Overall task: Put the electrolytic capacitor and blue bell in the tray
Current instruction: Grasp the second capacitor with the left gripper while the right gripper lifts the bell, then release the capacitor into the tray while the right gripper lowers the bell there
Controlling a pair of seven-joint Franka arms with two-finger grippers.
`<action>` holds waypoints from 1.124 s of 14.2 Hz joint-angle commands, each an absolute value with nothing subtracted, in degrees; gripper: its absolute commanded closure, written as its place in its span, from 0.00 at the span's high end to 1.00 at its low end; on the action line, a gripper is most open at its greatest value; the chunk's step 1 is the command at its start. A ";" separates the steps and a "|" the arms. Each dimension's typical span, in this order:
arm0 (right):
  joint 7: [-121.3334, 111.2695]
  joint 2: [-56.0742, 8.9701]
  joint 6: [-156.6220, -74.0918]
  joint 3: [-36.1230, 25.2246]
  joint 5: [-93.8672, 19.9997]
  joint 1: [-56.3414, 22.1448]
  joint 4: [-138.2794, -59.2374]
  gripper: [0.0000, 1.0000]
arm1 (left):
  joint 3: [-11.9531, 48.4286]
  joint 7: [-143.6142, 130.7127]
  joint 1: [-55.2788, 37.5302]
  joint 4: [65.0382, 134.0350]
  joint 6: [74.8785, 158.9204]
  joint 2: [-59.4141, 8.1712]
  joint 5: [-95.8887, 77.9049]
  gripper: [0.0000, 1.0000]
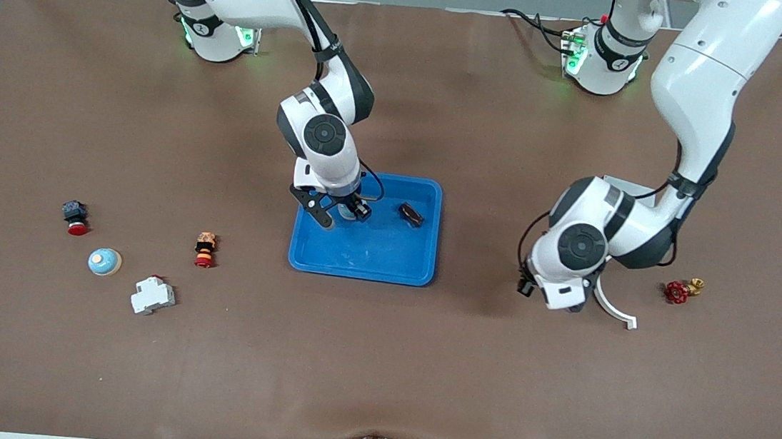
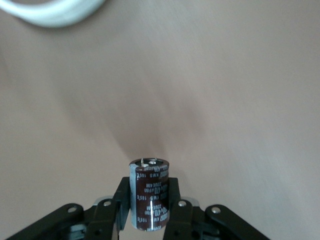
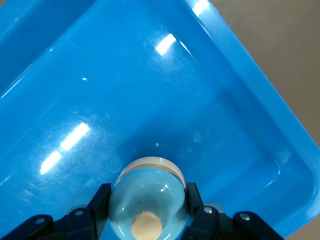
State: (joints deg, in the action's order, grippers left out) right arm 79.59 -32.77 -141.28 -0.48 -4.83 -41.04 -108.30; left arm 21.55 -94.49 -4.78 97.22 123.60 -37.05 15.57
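While neither task item lies loose in the tray yet, both are in the grippers' hold, so the job looks about half done. The right gripper hangs low over the tray's end toward the right arm, its jaws clamped on the blue bell; the right wrist view shows the bell's dome just above the tray floor, though whether it touches is hard to tell. The left gripper is low over bare table toward the left arm's end, well apart from the tray, its jaws pinched on the electrolytic capacitor, which lies on its side between the fingers.

One small dark part already rests inside the tray; what it is cannot be made out. Left to do, by my reading: release the bell, then carry the capacitor over the rim and let it go.

Untouched on the table lie a white curved piece, a red valve, a second bell, a white breaker, and two push-buttons
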 commanded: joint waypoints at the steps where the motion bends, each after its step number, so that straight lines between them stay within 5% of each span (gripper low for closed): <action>1: 80.33 -33.31 -141.15 -0.88 -4.92 -41.22 -107.23 0.00 | 21.45 -96.15 -10.09 93.36 123.05 -36.73 14.50 0.00; 9: 79.80 -35.86 -143.44 -1.14 -4.13 -40.87 -107.14 0.00 | 21.36 -106.60 -18.10 81.12 127.33 -44.64 14.33 0.00; 10: 80.07 -35.86 -143.35 -1.14 -4.22 -40.78 -107.14 0.33 | 21.27 -108.35 -18.37 81.21 130.40 -45.34 14.41 0.00; 11: 80.42 -35.86 -143.26 -1.14 -4.22 -40.96 -107.14 0.99 | 21.27 -109.85 -19.07 81.12 132.95 -46.13 14.41 0.00; 16: 79.72 -35.33 -142.47 -1.23 -4.04 -41.22 -106.96 1.00 | 20.13 -113.81 -23.63 81.21 137.64 -48.69 14.94 0.00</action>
State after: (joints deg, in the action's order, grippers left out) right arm 79.56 -35.12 -142.96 -1.03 -4.62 -41.03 -108.12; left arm 21.21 -111.98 -21.45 82.83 137.41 -47.95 15.35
